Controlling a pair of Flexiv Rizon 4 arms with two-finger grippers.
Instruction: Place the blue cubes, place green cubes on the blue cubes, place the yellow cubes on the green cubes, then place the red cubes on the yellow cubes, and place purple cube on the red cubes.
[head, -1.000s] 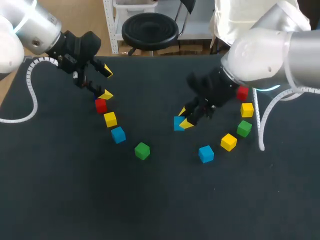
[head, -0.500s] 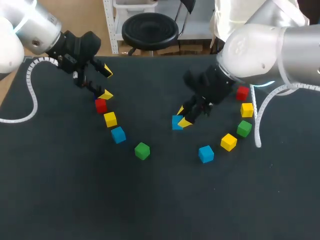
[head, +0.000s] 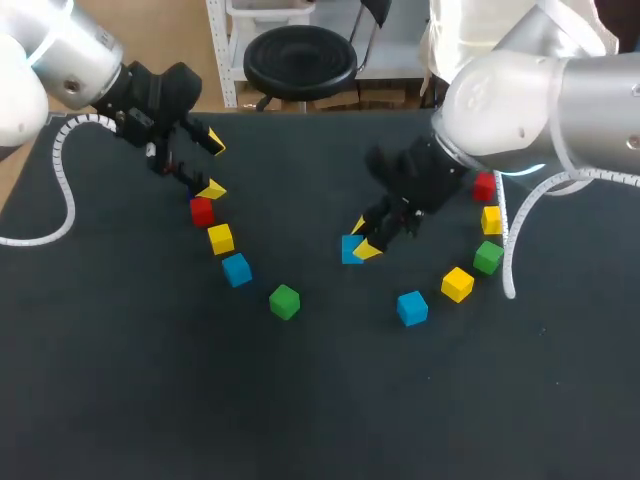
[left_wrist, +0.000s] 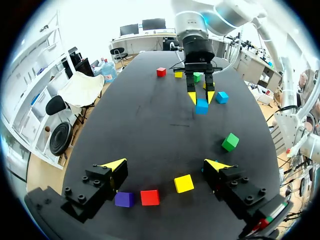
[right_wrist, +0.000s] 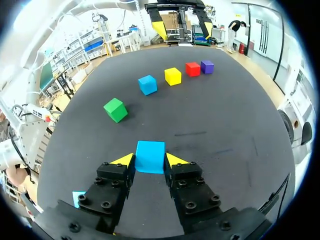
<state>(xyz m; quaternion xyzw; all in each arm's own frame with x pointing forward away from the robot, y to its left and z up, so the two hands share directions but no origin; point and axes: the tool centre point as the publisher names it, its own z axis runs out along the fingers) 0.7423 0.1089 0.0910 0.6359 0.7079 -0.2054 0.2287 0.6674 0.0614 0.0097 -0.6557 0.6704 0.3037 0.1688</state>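
The work is at the first step, the placing of the blue cubes. The right gripper (right_wrist: 150, 161) is pinching a small solid blue cube (right_wrist: 150, 153) between its two yellow tips, one tip pressed on each side face. The cube is low over the black table (head: 300, 400); whether it touches the surface cannot be told. Ahead of this gripper lie a green cube (right_wrist: 115, 109) and a second blue cube (right_wrist: 147, 84), and a third blue cube (head: 411, 308) lies behind it, near its side.

The left gripper (left_wrist: 165, 165) hangs with its fingers spread wide and holds nothing. Under it and between its tips lie a purple cube (left_wrist: 124, 199), a red cube (left_wrist: 150, 197) and a yellow cube (left_wrist: 183, 183), in a row.

The next move probably calls for setting the held cube flat on the table at the base place, then opening the fingers evenly and rising straight up, so the cube is not dragged or turned. The other blue cubes should then come just beside it, their faces aligned, because the green layer needs a level base.
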